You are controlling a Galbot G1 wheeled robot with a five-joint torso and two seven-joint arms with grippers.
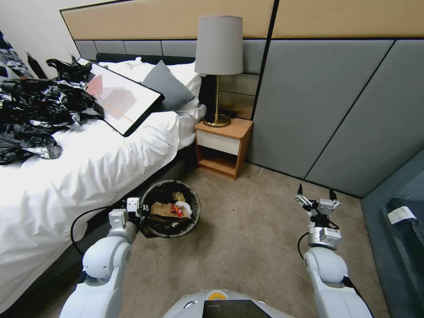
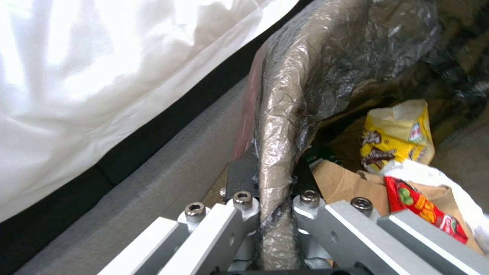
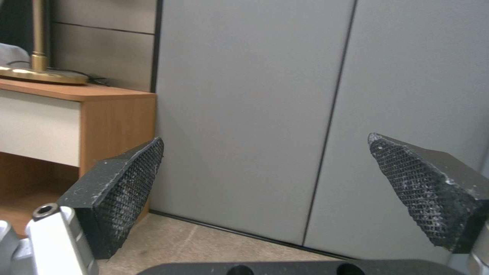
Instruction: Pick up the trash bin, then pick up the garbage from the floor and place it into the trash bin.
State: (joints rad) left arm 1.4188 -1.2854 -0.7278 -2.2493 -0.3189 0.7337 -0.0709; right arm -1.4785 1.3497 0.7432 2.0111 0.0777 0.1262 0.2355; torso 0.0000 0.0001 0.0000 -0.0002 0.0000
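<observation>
The trash bin, round with a dark liner over its rim, is beside the bed on the carpet side. My left gripper is shut on its left rim; the left wrist view has the liner-wrapped rim pinched in the left gripper. Garbage lies inside the bin: a brown scrap, a red wrapper, a yellow snack wrapper and white tissue. My right gripper hangs open over the carpet to the right, with nothing between its pads.
The bed with its white duvet runs along the left, carrying a heap of black plastic bags and a framed picture. A wooden nightstand with a lamp stands ahead against grey wall panels. Bare carpet lies between my arms.
</observation>
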